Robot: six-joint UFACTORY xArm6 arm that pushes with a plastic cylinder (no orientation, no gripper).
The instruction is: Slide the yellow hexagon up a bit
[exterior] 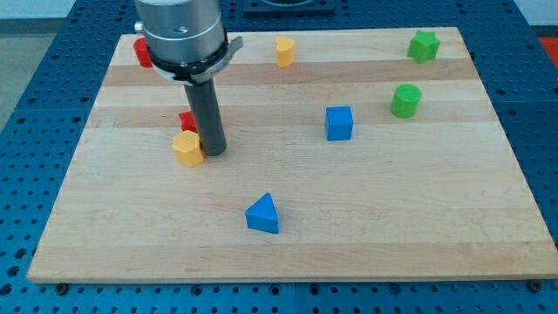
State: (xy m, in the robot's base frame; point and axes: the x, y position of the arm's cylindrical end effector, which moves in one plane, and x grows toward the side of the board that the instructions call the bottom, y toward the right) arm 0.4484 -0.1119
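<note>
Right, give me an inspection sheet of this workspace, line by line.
Surface: wooden board, flat.
Job's things: yellow hexagon at the view's left, a red block just above it.
My tip: at the hexagon's right side, apparently touching.
Clutter: another yellow block, red block, blue cube, blue triangular block, green cylinder, green block.
Grippers: nothing seen.
Cables: nothing seen.
Surroundings: blue perforated table.

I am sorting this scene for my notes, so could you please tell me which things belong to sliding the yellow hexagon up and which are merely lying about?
Part of the job:
yellow hexagon
my tip, just to its right

Lying about:
red block behind the hexagon
red block at top left
yellow block
blue cube
blue triangle
green cylinder
green block
</note>
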